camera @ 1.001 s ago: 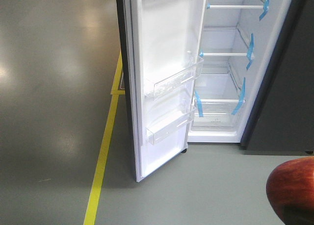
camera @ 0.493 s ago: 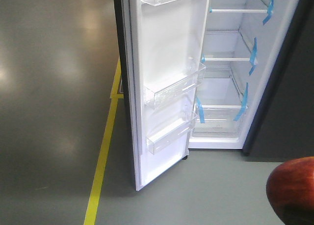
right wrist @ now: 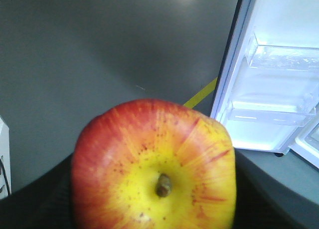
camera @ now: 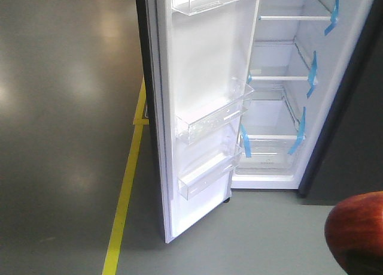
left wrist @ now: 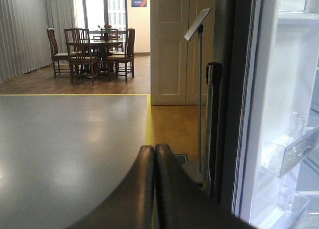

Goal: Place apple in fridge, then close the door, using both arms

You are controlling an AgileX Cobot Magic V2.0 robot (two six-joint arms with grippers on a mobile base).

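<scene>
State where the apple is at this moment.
The apple is in the front view's bottom right corner, over the grey floor, short of the open fridge.

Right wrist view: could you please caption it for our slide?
Red-and-yellow apple, stem towards the camera, with the open fridge door beyond.

Grey floor (camera: 60,137) bears yellow line (camera: 122,203); wooden dining chairs (left wrist: 79,57) beyond.

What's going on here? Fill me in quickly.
The right gripper holds the apple, stem dimple facing its wrist view, out in front of the fridge and not yet inside. The door stands wide open. The left gripper is shut on nothing, beside the door's edge.
</scene>
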